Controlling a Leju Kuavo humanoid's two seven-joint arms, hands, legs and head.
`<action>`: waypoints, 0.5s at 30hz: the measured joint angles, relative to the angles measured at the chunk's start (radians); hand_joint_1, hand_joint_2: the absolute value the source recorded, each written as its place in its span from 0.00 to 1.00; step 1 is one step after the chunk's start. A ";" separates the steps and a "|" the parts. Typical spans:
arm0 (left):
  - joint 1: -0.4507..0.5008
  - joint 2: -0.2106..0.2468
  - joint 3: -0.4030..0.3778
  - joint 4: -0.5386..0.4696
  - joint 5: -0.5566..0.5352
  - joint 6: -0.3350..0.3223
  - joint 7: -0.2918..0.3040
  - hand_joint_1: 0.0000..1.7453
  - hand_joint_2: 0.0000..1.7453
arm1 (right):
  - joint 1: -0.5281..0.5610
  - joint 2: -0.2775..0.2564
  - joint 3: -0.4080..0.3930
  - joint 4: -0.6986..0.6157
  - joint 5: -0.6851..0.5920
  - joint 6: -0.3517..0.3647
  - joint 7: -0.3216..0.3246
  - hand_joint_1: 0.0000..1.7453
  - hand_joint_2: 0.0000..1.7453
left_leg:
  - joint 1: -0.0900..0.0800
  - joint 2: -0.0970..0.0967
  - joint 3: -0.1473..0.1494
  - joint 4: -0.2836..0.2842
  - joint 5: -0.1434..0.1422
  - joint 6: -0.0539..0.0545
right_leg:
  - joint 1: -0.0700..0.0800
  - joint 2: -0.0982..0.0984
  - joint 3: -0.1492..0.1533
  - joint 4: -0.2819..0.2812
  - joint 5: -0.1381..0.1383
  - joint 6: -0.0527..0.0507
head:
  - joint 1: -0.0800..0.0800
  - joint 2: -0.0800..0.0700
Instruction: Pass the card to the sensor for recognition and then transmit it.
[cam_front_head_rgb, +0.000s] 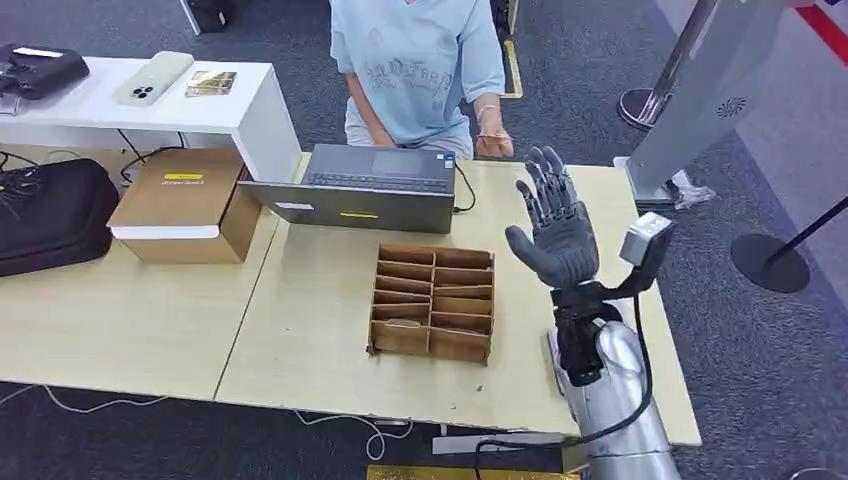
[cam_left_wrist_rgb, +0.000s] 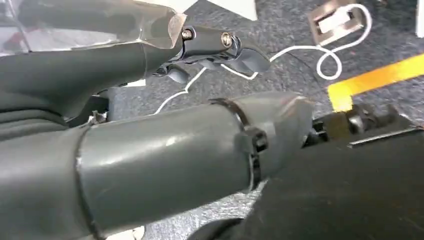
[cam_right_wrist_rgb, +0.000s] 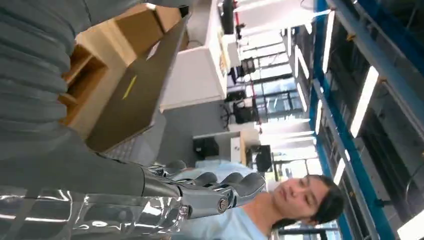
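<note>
My right hand (cam_front_head_rgb: 553, 232) is raised over the table (cam_front_head_rgb: 300, 330), fingers pointing up and spread, holding nothing. At its 11 o'clock, just beyond, a person's hand (cam_front_head_rgb: 490, 135) pinches the card (cam_front_head_rgb: 488, 132). The divided box (cam_front_head_rgb: 433, 300) lies at my hand's 8 o'clock. I cannot tell how my left hand (cam_left_wrist_rgb: 150, 150) is set.

**Cut off, hidden, unreadable**

The person (cam_front_head_rgb: 415, 70) behind the table is cut off at the top edge of the head view, above the shoulders. The laptop's (cam_front_head_rgb: 365, 187) raised lid hides its screen. The card (cam_front_head_rgb: 489, 132) in the person's hand (cam_front_head_rgb: 492, 140) is too small to make out. The print on the cardboard box (cam_front_head_rgb: 185, 203) is unreadable.
</note>
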 joint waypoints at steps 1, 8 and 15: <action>0.001 0.002 0.002 0.000 -0.003 0.006 0.000 0.00 0.00 | 0.023 -0.002 0.000 -0.022 0.012 -0.015 -0.003 0.00 1.00 | 0.000 0.000 0.000 0.000 0.000 0.000 | 0.000 0.000 0.000 0.000 0.000 0.000 | 0.000 0.000; 0.013 0.014 0.018 0.000 -0.013 0.028 0.002 0.00 0.00 | 0.215 0.001 -0.011 -0.140 0.038 -0.072 -0.051 0.00 1.00 | 0.000 0.000 0.000 0.000 -0.001 0.000 | 0.000 0.000 0.000 0.000 -0.001 0.000 | -0.001 0.000; 0.015 0.012 0.030 0.000 0.000 0.055 0.042 0.00 0.00 | 0.293 0.018 -0.016 -0.203 0.288 -0.249 -0.048 0.00 1.00 | 0.000 0.000 0.000 0.000 -0.001 0.000 | 0.000 0.000 0.000 0.000 -0.001 0.001 | 0.000 0.000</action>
